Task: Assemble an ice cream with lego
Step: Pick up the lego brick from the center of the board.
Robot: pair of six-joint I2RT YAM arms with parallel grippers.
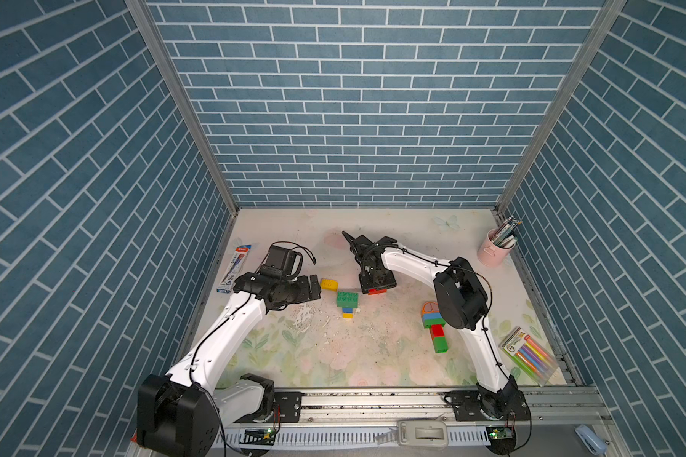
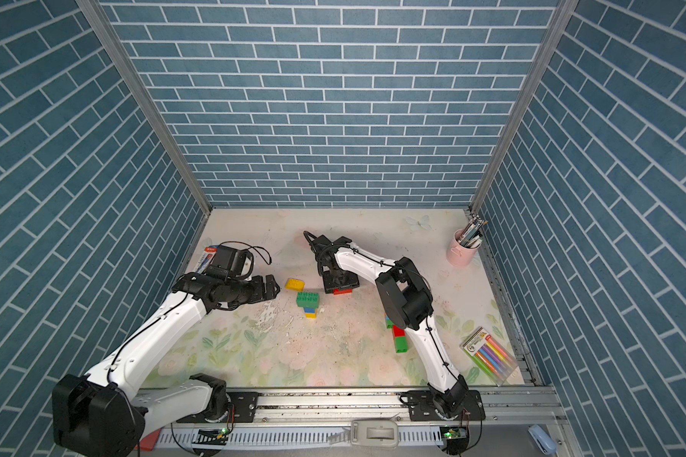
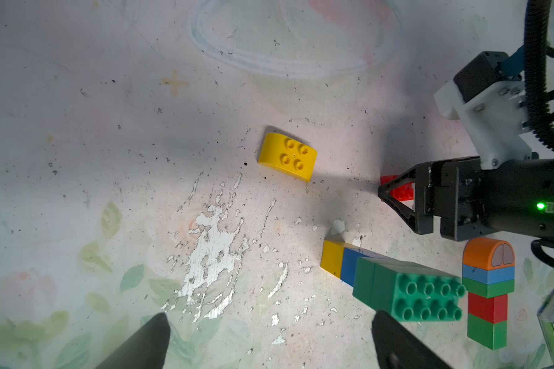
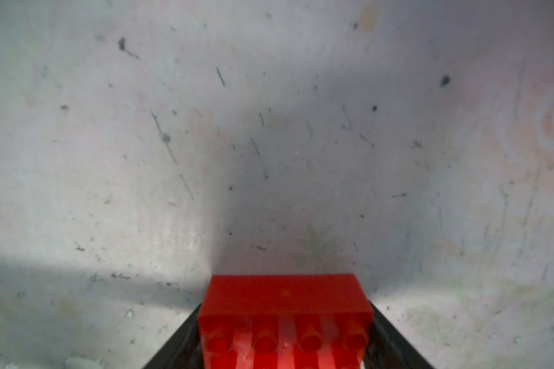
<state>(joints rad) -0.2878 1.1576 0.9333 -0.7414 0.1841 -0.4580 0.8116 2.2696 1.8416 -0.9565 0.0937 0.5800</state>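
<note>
Down on the mat lies a red lego brick (image 4: pixel 285 300), and my right gripper (image 4: pixel 285 345) is closing on its two ends. In both top views only its edge (image 1: pixel 378 291) (image 2: pixel 342 291) shows under the gripper (image 1: pixel 377 283). A yellow rounded brick (image 1: pixel 329 284) (image 3: pixel 287 156) lies loose just ahead of my left gripper (image 1: pixel 313 287) (image 3: pixel 269 319), which is open and holds nothing. A green brick joined to a blue and a yellow one (image 1: pixel 348 304) (image 3: pixel 410 287) lies between the arms. A longer stack with an orange rounded top (image 1: pixel 434 328) (image 3: pixel 488 287) lies by the right arm.
A pack of coloured markers (image 1: pixel 529 354) lies at the front right. A pink cup of pens (image 1: pixel 495 249) stands at the back right. A pen pack (image 1: pixel 233 269) lies behind the left arm. The mat is worn white (image 3: pixel 211 242) in front of the left gripper.
</note>
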